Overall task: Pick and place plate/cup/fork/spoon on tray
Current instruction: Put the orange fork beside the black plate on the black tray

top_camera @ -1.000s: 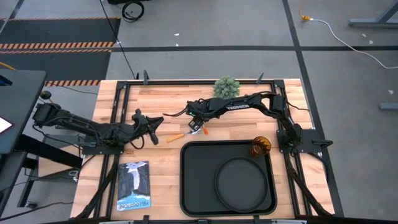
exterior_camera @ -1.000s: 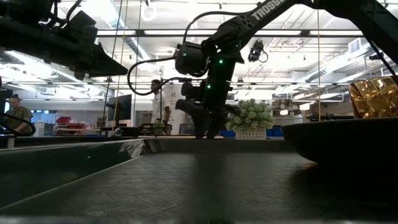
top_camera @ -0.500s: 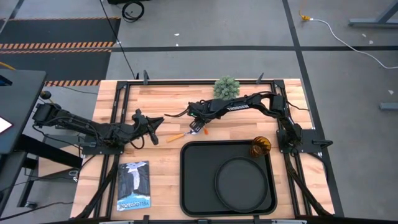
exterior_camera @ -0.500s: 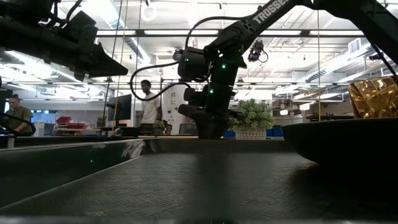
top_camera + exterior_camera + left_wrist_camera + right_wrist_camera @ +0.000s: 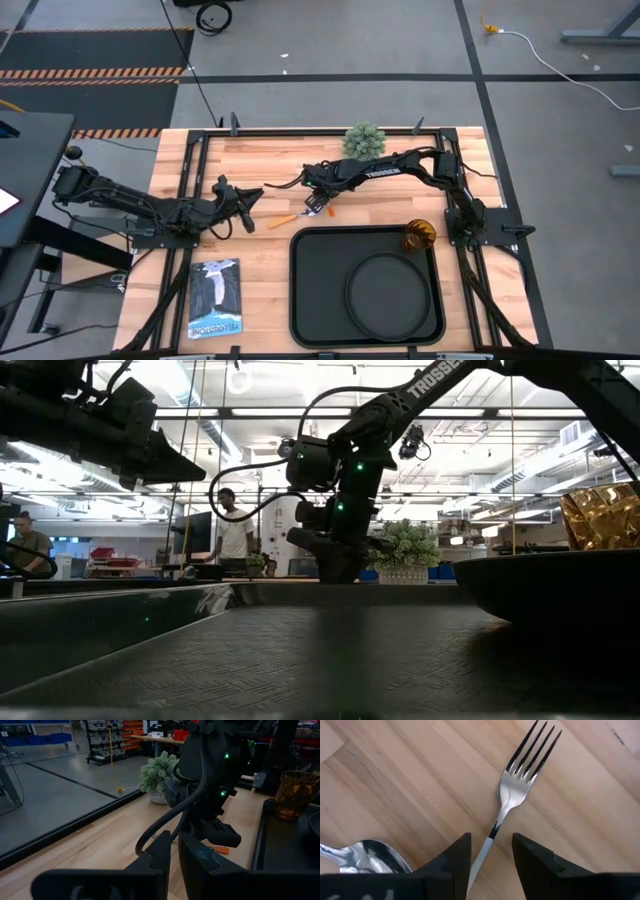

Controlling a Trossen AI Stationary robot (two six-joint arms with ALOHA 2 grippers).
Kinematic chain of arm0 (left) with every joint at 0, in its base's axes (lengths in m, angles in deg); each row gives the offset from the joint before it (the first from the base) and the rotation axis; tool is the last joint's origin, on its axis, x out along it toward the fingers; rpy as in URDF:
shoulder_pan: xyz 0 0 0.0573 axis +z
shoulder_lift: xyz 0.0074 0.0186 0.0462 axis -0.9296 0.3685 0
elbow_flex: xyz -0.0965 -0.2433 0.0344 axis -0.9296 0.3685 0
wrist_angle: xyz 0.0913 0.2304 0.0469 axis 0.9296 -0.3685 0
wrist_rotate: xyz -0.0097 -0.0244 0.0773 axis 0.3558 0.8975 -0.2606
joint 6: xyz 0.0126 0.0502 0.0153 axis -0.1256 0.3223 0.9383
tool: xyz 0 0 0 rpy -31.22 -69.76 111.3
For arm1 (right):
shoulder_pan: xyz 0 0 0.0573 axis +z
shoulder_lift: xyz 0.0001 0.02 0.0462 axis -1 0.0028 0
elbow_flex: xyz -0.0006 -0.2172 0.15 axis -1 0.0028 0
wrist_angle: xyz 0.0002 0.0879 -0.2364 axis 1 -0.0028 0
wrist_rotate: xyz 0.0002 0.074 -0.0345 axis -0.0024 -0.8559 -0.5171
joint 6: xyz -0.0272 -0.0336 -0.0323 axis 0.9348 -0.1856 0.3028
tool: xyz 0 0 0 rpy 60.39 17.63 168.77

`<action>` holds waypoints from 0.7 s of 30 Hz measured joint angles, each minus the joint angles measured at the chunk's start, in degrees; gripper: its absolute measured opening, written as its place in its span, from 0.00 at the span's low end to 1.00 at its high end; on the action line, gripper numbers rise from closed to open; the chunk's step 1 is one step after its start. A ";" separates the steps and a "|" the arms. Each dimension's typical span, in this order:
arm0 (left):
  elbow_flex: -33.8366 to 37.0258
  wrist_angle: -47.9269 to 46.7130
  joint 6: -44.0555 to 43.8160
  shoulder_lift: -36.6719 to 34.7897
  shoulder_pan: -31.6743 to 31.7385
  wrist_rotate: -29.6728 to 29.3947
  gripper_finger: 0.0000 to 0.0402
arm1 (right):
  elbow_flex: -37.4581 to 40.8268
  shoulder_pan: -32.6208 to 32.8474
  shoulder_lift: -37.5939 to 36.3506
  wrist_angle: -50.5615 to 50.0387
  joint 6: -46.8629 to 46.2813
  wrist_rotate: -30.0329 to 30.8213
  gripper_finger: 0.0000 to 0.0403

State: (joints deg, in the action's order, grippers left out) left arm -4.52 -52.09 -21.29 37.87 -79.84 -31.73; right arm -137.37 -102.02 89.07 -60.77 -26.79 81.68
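High view: the tray (image 5: 310, 290) is set at the near right of the table (image 5: 260, 165); the plate (image 5: 388, 292) lies inside it, and the cup (image 5: 418, 236) stands at its far right corner. The right gripper (image 5: 316, 205) is lowered just beyond the tray's far edge, over the fork (image 5: 322, 212) and spoon (image 5: 283, 219). The left gripper (image 5: 247, 207) is held to the left, near a booklet (image 5: 214, 297). A potted plant (image 5: 364, 140) is placed at the far edge.

Low view: the right gripper (image 5: 335, 565) is seen down at the table surface.

Left wrist view: the left fingers (image 5: 192, 855) are nearly closed, nothing held.

Right wrist view: the fingers (image 5: 457, 860) are parted, straddling the fork (image 5: 517, 782) handle; the spoon (image 5: 370, 856) lies beside.
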 joint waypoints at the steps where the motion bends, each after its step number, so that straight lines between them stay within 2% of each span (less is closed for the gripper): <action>1: 0.00 0.00 0.00 0.00 0.00 0.01 0.11 | 0.00 0.00 -0.02 -0.09 0.06 -0.04 0.35; 11: -0.02 0.00 0.06 0.00 0.00 0.01 0.11 | -0.02 -0.04 -0.04 -1.06 1.72 -0.06 0.20; 21: 0.00 0.00 0.10 0.00 0.00 0.03 0.11 | -0.35 -0.61 -0.07 -1.91 2.79 -2.02 0.09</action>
State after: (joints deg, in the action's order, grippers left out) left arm -4.52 -52.09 -21.19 37.87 -79.84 -31.70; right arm -137.72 -102.64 89.00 -62.68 -23.99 79.66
